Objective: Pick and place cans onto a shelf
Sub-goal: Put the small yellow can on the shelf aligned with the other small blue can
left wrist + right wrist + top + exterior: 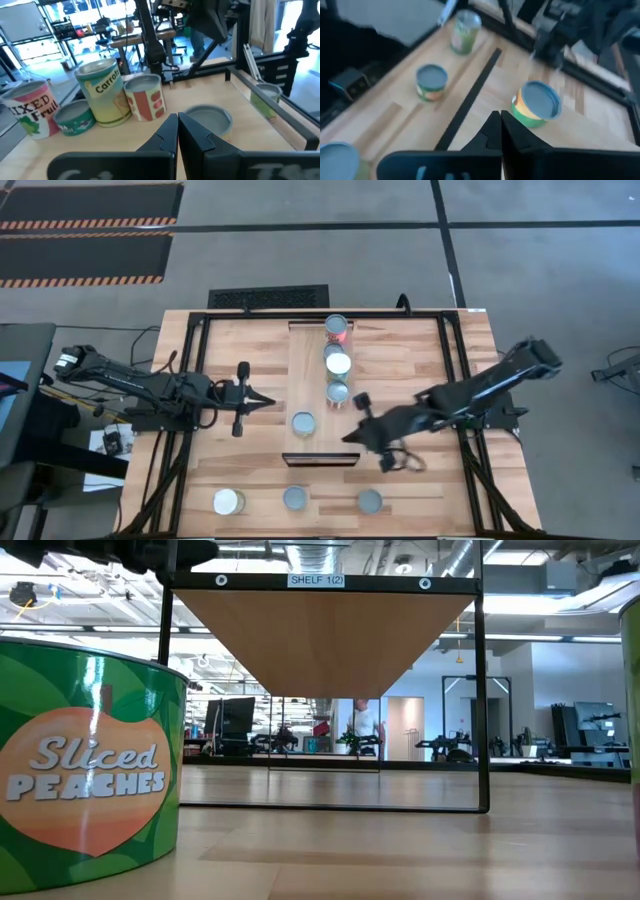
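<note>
The shelf (312, 380) is a light-wood plank with a dark front edge (470, 100), raised over the table's middle. Four cans stand in a row along its right side: a red one (336, 328), a white-topped one (338, 363) and two others. One more can (303, 423) stands nearer the front. Three cans (228, 501) (295, 498) (369, 501) stand on the table near its near edge. My left gripper (268, 400) is shut and empty, left of the shelf can (210, 119). My right gripper (348, 437) is shut and empty, right of that can (537, 102).
A black frame (455, 370) carries the shelf, and its posts stand round the table. In the low view a green Sliced Peaches can (90, 780) fills the left, and the shelf's underside (320, 635) hangs above. A person (365, 722) stands far back in the room.
</note>
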Controlling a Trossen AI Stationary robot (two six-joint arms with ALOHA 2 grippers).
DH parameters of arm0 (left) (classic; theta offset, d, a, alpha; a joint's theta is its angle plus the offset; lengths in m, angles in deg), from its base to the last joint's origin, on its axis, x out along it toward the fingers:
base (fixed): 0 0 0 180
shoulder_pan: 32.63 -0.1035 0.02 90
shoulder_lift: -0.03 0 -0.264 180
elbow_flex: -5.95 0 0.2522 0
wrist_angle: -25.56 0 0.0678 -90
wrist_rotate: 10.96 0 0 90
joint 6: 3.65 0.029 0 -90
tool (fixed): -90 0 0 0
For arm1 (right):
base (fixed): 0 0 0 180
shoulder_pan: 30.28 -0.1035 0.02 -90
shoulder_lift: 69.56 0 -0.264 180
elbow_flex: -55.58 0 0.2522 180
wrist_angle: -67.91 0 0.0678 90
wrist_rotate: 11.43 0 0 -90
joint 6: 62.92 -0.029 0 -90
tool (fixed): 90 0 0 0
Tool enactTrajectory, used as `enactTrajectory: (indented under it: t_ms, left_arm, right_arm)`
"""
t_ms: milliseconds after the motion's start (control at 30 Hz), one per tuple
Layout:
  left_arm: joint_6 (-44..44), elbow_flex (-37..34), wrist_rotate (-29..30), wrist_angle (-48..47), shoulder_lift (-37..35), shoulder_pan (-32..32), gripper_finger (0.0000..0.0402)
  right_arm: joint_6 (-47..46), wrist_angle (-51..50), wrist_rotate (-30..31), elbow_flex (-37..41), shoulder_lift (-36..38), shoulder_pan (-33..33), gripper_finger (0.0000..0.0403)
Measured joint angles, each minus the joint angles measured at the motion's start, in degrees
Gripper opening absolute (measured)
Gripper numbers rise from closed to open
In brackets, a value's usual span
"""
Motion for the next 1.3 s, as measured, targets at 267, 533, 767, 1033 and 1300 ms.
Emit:
enactTrajectory:
  t_ms: [267, 533, 767, 1033, 1300]
  left_arm:
    - [-1.90, 0.51, -2.23, -0.27, 0.07, 0.04, 0.0000]
    - [-1.75, 4.13, -3.51, -0.48, 6.45, 0.04, 0.0000]
    - [-1.35, 9.37, -3.00, -1.69, 12.45, 0.06, 0.0000]
    - [-0.62, 19.98, -6.69, -19.13, 17.24, 1.00, 0.0030]
    - [5.43, 28.14, -0.52, -31.10, 25.59, 6.11, 0.0086]
  right_arm:
    - [2.11, 21.40, 0.11, 24.31, 17.63, 2.47, 0.0005]
    - [4.77, 38.53, 0.09, 41.67, 32.01, 9.74, 0.0015]
    - [-5.76, 38.05, 1.70, 48.25, 39.06, 16.35, 0.0027]
    - [-6.47, 33.43, 1.61, 48.49, 40.00, 20.88, 0.0013]
    - [-6.52, 33.49, 1.38, 48.49, 39.94, 20.88, 0.0021]
